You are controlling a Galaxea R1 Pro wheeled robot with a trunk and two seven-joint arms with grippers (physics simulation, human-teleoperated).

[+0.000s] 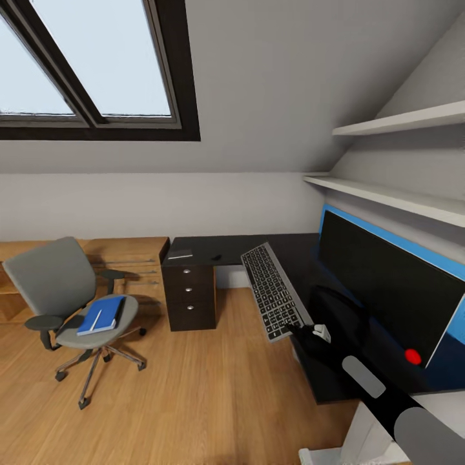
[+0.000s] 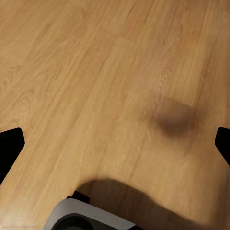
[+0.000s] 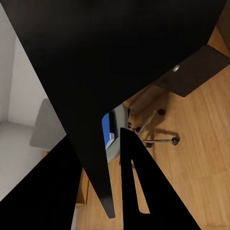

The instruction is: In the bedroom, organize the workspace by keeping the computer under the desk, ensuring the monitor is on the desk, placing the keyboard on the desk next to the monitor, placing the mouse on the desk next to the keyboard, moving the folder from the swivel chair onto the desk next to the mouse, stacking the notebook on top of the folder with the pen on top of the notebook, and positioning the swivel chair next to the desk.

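Your right gripper (image 1: pixel 309 334) pinched the near end of the keyboard (image 1: pixel 275 290), at the near edge of the black desk (image 1: pixel 297 248). The keyboard was a slim grey slab with dark keys; its long axis ran near-to-far, leaning slightly left at the far end, raised over the desk's left edge beside the monitor (image 1: pixel 387 297). The monitor was a flat, glossy black panel, blue-backed. Your left gripper's fingertips (image 2: pixel 10 143) stood spread wide above the wooden plank floor (image 2: pixel 96 72). Farther left, the grey swivel chair (image 1: pixel 71 297) carried the blue folder (image 1: pixel 101 315) on its seat. A dark drawer unit (image 1: pixel 189 296) stood under the desk's far end.
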